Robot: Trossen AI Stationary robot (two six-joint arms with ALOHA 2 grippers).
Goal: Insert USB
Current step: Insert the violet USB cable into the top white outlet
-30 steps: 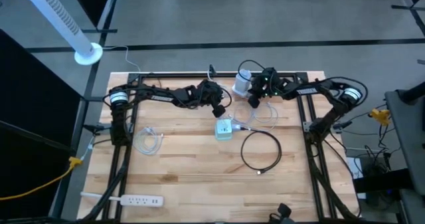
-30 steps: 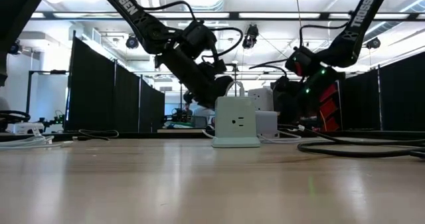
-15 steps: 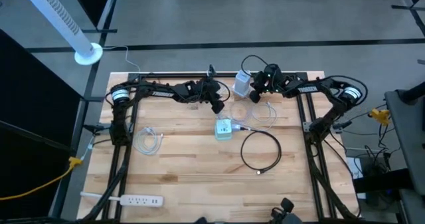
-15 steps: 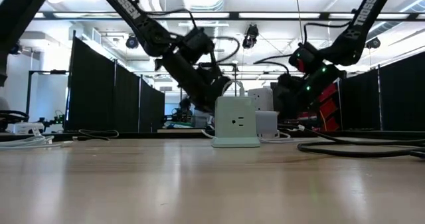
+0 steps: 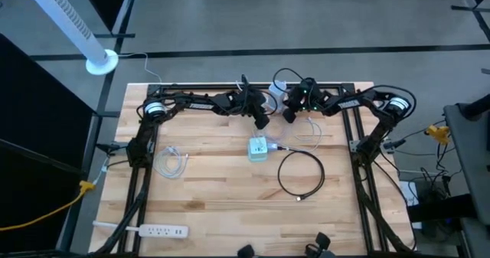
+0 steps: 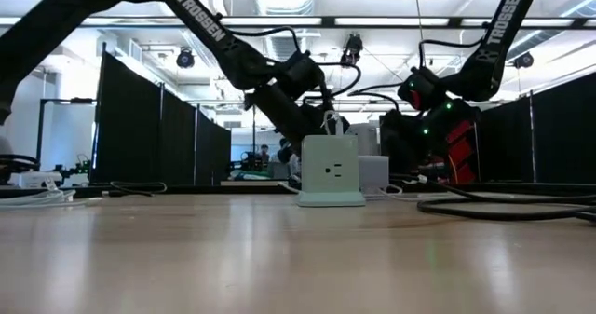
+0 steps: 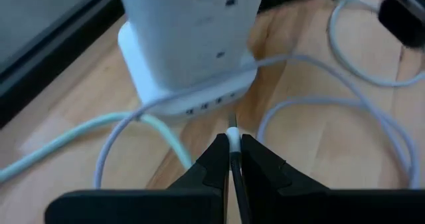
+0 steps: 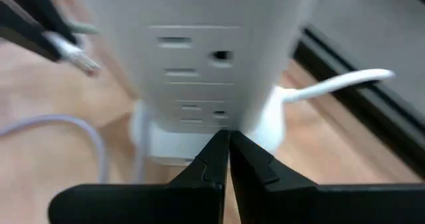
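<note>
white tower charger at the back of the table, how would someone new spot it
Look along the far edge of the wooden table, midway between the two arms. The white tower charger stands upright there between the left pincer and right pincer. Unlike the pale green cube nearer the middle, it is taller and white.

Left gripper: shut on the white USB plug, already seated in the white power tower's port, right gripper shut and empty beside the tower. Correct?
Not quite. The left gripper is shut on the white USB plug, but the left wrist view shows the plug short of the white power tower, not seated. The right gripper is shut and empty beside the tower.
</note>
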